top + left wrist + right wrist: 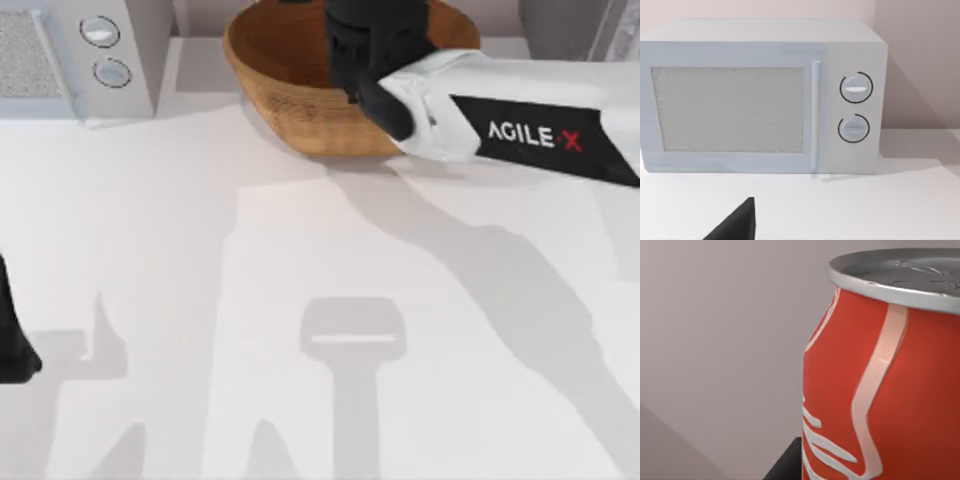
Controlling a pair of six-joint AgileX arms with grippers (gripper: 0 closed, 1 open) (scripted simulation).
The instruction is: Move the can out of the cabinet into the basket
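Observation:
My right arm reaches in from the right, and its black gripper [372, 45] hangs over the tan woven basket [285, 75] at the back middle of the table. The red can [880, 390], with white script and a silver rim, sits very close to the right wrist camera, with a dark fingertip [786, 466] beside its lower part. The gripper is shut on the can. A grey corner of the cabinet [555, 25] shows at the back right. My left gripper [15, 350] is parked at the table's left edge.
A white appliance with two round silver knobs [70, 50] stands at the back left, and the left wrist camera faces its front [760, 100]. The white tabletop [300, 300] stretches in front of the basket, crossed by arm shadows.

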